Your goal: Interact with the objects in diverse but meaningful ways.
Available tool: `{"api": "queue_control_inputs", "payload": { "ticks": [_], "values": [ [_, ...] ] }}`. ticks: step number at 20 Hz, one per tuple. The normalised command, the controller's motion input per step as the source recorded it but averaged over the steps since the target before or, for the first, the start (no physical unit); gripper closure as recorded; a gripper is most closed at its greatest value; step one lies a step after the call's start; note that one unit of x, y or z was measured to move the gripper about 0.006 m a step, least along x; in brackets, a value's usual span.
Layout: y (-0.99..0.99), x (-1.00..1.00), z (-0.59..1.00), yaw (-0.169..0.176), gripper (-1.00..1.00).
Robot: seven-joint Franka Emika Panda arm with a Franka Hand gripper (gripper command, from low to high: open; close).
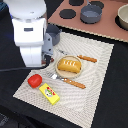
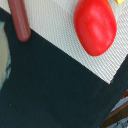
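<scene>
Black tabletop carries a pale woven placemat (image 1: pixel 92 75), and at its middle a golden scored bread loaf (image 1: pixel 69 64) rests on a tan plate (image 1: pixel 62 73). Beside the plate lie a red tomato (image 1: pixel 34 80), a yellow packet block (image 1: pixel 49 93) and a brown sausage (image 1: pixel 88 58). Whether the white arm's gripper is released or clenched cannot be told.

I am watching the exterior view looking down steeply from above and a little way off, taking in the whole placemat (image 1: pixel 75 75), the arm (image 1: pixel 30 35) at the exterior view's left, and the stove board (image 1: pixel 100 20) along the far edge. The wrist view is looking almost straight down from very close, filling itself with a corner of the placemat (image 2: pixel 55 35) and dark cloth. Both views are sharing the red tomato (image 1: pixel 34 80) (image 2: pixel 95 26).
</scene>
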Motion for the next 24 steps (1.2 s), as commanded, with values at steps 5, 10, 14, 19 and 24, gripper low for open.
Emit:
{"api": "queue_control_inputs", "payload": {
  "ticks": [5, 10, 14, 19, 24],
  "values": [
    [-0.46, -0.15, -0.26, 0.101, -1.00],
    [-0.36, -0.12, -0.25, 0.084, -1.00],
    [-0.09, -0.01, -0.24, 0.058, -1.00],
    [0.00, 0.00, -0.28, 0.055, -1.00],
    [-0.04, 0.00, -0.28, 0.043, -1.00]
  ]
}}
